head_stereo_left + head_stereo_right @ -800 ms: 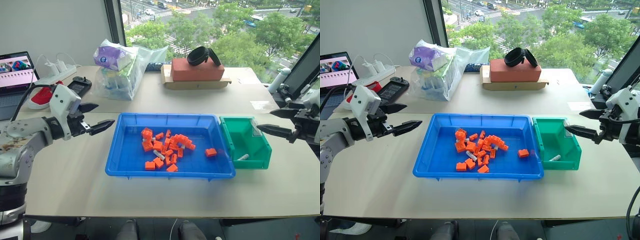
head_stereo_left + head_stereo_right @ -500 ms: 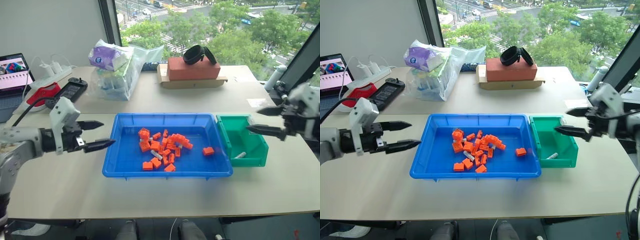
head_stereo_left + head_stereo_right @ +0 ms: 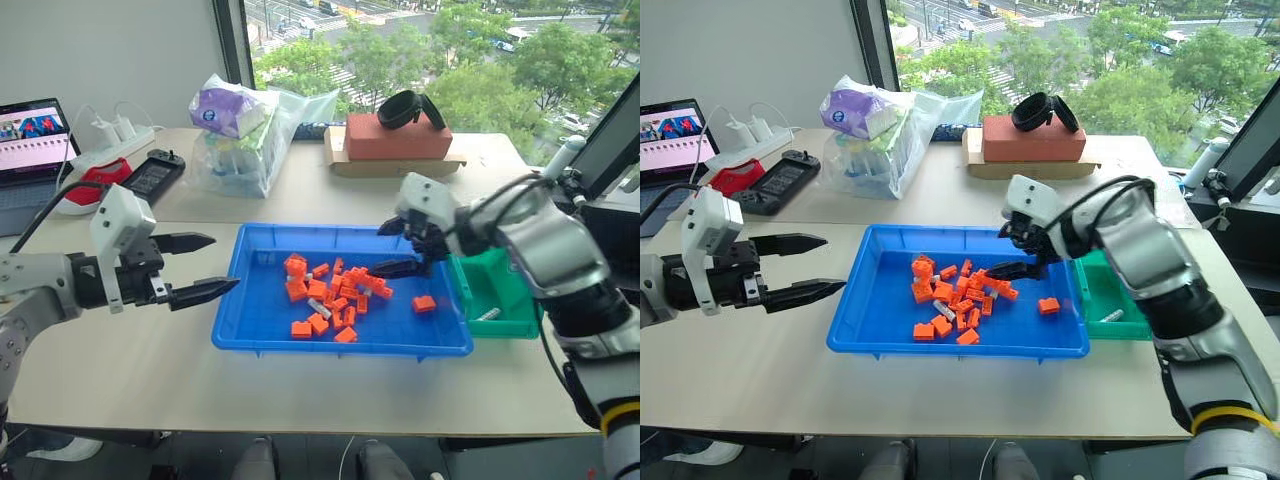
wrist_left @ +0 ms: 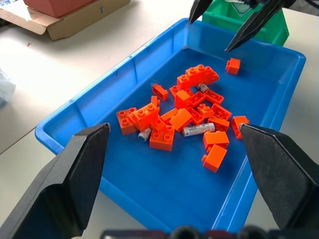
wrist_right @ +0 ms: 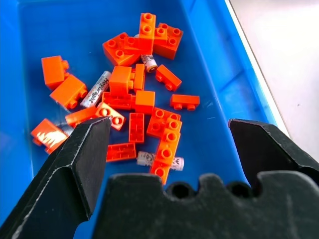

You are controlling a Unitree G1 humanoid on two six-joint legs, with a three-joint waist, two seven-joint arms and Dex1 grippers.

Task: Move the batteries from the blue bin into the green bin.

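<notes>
- Beige tabletop [image 3: 330, 385] by a window over green treetops carries the blue bin [image 3: 250, 300], with the green bin [image 3: 505, 300] touching its right end
- Inside the blue bin, a loose heap of orange blocks [image 3: 335, 295] lies around mid-tray, with 1 block [image 3: 424, 304] apart toward the green bin
- Among the blocks, 3 batteries show in the wrist views: 1 battery [image 4: 198, 129] lies flat near the middle of the heap, a second battery [image 4: 144, 134] sits against a stacked block, and a third battery [image 5: 160, 160] lies beside a long block
- In the green bin, 1 silver battery [image 3: 488, 314] lies on the floor near the front wall
- Right gripper [image 3: 400, 247] reaches over the right part of the blue bin, above the heap, pointing down and to the left, its 2 black fingers spread wide with nothing between them
- Left gripper [image 3: 200, 266] hangs over bare tabletop just beside the blue bin's left wall, pointing toward the tray, its fingers likewise parted wide and empty
- At the back of the table stand a clear plastic bag [image 3: 245, 135] of packets, a red brick-shaped block [image 3: 410, 135] on a cardboard tray with a black strap on top, an open laptop [image 3: 35, 135], a white power strip [image 3: 110, 140] and a black handheld device [image 3: 155, 175]
</notes>
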